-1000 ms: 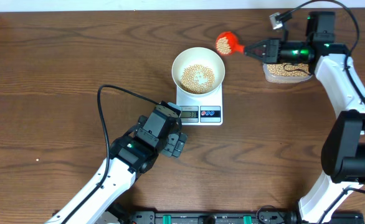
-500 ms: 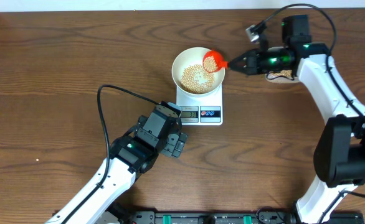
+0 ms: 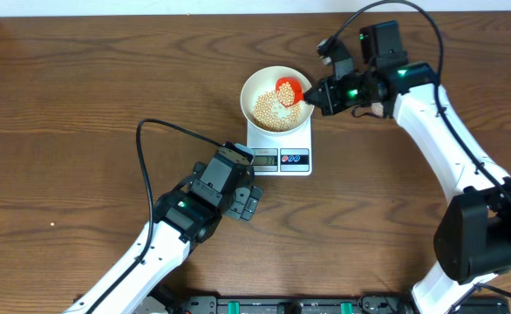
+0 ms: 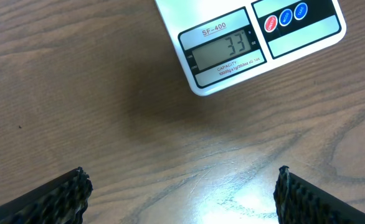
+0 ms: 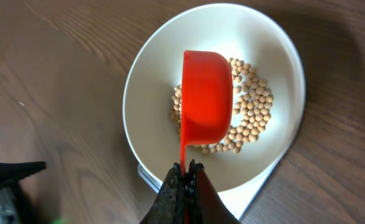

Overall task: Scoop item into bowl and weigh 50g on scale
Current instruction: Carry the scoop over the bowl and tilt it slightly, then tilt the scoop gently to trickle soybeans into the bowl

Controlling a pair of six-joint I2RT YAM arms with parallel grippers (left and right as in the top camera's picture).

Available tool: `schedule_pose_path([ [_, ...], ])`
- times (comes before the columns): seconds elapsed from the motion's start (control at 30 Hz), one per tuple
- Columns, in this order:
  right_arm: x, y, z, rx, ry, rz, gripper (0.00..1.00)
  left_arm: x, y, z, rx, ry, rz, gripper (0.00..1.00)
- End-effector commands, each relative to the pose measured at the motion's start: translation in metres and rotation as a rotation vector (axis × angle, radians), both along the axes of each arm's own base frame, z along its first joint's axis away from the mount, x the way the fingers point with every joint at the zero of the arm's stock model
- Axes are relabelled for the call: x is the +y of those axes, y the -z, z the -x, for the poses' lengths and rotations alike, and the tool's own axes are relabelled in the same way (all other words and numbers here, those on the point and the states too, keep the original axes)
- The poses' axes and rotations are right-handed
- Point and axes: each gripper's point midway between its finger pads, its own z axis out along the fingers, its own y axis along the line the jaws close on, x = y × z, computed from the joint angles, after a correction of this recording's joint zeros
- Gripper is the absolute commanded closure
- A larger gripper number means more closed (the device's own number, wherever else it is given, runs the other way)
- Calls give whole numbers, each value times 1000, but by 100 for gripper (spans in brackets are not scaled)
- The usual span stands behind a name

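Observation:
The white bowl (image 3: 257, 87) stands on the white scale (image 3: 280, 145) and holds tan beans (image 3: 271, 110). My right gripper (image 3: 316, 98) is shut on the handle of a red scoop (image 3: 289, 88), which is turned on its side over the bowl. In the right wrist view the scoop (image 5: 206, 96) hangs above the beans (image 5: 254, 109) inside the bowl (image 5: 152, 93), with my right gripper (image 5: 185, 171) clamped on the thin handle. My left gripper (image 4: 181, 196) is open and empty over bare table, just in front of the scale's display (image 4: 225, 51), which reads 33.
The left arm (image 3: 205, 199) is held above the table in front of the scale. The right arm (image 3: 430, 113) reaches in from the right. The table's back edge runs along the top of the overhead view.
My right gripper has carried the red scoop left from beside the tub to over the bowl and tipped it. The left arm has not moved.

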Motion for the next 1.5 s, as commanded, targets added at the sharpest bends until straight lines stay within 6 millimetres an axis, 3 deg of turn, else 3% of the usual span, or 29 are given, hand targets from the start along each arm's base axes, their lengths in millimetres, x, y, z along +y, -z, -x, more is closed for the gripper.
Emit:
schedule_pose_path([
  [0.0, 0, -3, -1, -73, -28, 63, 99, 0, 3, 1, 5, 13, -14, 4],
  [1.47, -1, -3, -5, -266, -208, 166, 99, 0, 3, 1, 5, 13, -14, 4],
])
